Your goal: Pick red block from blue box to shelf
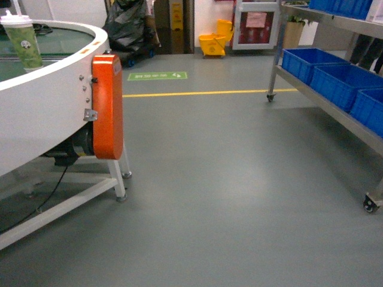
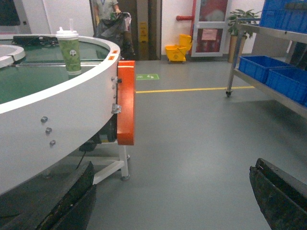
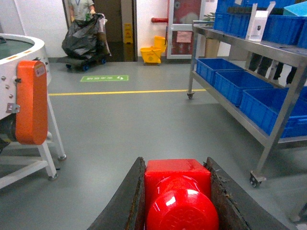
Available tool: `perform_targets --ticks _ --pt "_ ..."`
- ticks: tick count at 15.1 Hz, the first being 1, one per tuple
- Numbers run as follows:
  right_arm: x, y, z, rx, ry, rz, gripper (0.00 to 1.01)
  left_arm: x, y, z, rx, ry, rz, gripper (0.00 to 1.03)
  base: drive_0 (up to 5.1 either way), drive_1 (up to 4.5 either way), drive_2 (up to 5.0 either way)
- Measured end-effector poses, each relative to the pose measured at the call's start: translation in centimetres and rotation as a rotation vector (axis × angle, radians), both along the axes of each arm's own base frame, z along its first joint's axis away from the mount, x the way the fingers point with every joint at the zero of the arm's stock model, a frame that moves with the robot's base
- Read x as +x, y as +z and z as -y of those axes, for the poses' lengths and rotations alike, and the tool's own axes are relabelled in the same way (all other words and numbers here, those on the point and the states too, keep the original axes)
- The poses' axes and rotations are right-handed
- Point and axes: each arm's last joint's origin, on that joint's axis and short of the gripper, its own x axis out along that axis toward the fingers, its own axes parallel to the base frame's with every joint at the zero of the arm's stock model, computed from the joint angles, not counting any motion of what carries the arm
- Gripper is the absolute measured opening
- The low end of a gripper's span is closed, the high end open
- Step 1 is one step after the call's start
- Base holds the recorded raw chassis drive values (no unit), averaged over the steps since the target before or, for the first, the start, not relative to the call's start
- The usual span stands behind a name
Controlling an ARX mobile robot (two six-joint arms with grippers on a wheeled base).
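**Red block clamped in the right gripper, shelf ahead to the right**

The right gripper (image 3: 177,201) is closed on the red block (image 3: 178,194), one dark finger (image 3: 127,201) pressed to each side and the round stud facing the camera. Ahead of it and to its right stands the shelf (image 3: 249,48), its lower tier holding dark blue crates (image 3: 240,84), more crates and a white carton (image 3: 258,24) on the tier above. To the gripper's left is the white round table (image 3: 19,48) with an orange cover (image 3: 31,103) on its side. Grey floor lies between, crossed farther off by a yellow line (image 3: 120,92).

The left gripper (image 2: 168,201) hangs with its fingers wide apart, nothing between them. A cup (image 2: 69,50) stands on the table up to its left.
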Motion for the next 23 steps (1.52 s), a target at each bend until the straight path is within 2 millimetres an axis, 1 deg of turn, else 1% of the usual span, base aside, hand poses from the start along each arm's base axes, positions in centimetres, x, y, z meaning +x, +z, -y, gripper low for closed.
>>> perform_targets --ticks 23 --pt "0.00 0.00 0.00 0.000 0.000 0.000 0.28 0.00 0.00 0.00 0.000 0.000 0.000 0.98 -1.4 -1.43 -1.4"
